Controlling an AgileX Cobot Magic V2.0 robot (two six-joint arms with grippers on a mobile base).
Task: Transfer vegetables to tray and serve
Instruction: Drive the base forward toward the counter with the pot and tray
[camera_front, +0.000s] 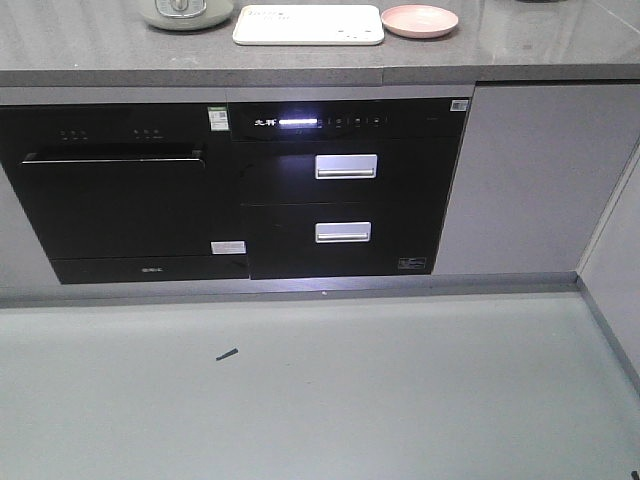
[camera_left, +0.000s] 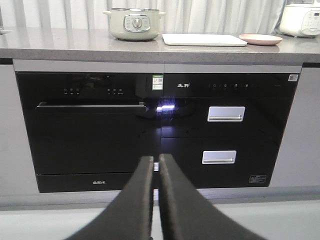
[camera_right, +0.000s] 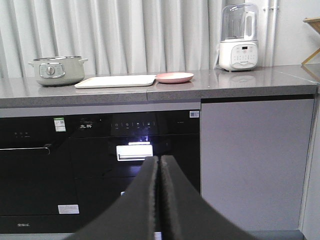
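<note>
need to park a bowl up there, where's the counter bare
Bare grey counter runs between the pink plate and the white blender, and again left of the electric pot. Pot, cream tray and plate sit close together, so that stretch is crowded.

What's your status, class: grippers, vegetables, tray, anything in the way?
Left gripper shut, empty; right gripper shut, empty. Tray on counter, pink plate beside it; vegetables not visible. Pot left of tray, close beside it.
</note>
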